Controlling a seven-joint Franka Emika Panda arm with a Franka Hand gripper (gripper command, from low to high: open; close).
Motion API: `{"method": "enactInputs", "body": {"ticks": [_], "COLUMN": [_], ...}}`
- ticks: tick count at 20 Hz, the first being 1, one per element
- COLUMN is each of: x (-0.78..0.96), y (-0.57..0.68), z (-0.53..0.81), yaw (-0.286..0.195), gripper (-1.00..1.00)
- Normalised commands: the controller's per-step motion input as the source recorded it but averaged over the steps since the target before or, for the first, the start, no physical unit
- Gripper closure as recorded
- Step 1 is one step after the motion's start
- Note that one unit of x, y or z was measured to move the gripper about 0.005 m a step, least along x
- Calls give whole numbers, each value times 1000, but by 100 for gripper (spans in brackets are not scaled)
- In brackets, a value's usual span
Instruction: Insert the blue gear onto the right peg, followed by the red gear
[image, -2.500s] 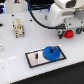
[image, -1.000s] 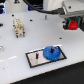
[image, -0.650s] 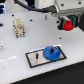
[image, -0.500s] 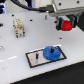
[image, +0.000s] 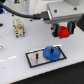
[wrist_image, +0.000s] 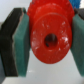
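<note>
Gripper (image: 63, 32) clamps small bright-red toothed red gear (wrist_image: 49, 38) w/ hub hole.

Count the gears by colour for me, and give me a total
Blue gears: 1, the blue gear sitting on the black base plate.
Red gears: 1, the red gear held in the gripper above the table.
Total: 2 gears.

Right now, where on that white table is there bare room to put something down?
The bare stretch of white table between the beige block and the black base looks free. It is crowded at the exterior view's right, where the gripper holds the red gear above the blue gear on the base.
</note>
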Motion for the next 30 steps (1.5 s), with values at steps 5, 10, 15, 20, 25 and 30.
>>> {"method": "enactInputs", "body": {"ticks": [5,10,15,20,25,30], "x": [439,204,92,74,144,93], "y": [-198,-226,-161,-223,-155,-40], "z": [8,-43,-81,-147,-127,-249], "yaw": [0,0,0,0,0,0], "gripper": [100,100,100,100,100,100]}}
